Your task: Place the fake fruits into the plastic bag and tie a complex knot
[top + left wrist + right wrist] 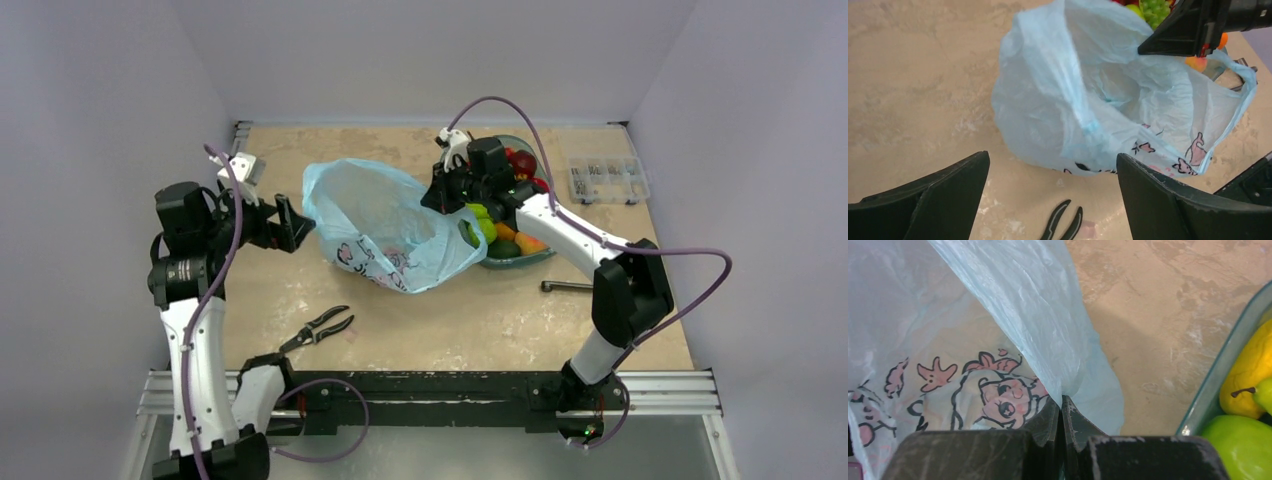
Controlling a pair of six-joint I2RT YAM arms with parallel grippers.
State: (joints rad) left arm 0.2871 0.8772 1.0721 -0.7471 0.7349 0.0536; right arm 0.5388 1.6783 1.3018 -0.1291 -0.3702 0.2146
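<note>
**Item 1, bag** (385, 225) (1088, 100) (1038, 305). Thin, crinkled, translucent light-blue film with pink and dark cartoon print low on the near side. We find it mid-worktop, slumped, with its mouth gaping upward.

**Item 2, fruits** (505, 235) (1243, 445). Glossy green, yellow, orange and red pieces, plus grapes. All are heaped in a teal dish (520, 262) (1218, 370) just right of the bag, whose right edge reaches the dish rim.

**Item 3, room.**
- Left of the bag we note bare worktop (450, 320) out to the left edge.
- On the near side a wide clear strip holds only pliers (318, 328) (1064, 222), lying flat and apart from the bag.
- Right of the dish lie a small metal rod (567, 286) and, farther back, a clear parts box (607, 178), both well apart from the bag.

**Item 4, left hand** (291, 222) (1052, 159). Jaws spread wide, gripping nothing and touching nothing. It hovers just left of the bag, pointed at it.

**Item 5, right hand** (445, 197) (1062, 407). Jaws pressed together on a fold of the bag's right rim, holding that film raised beside the dish.
</note>
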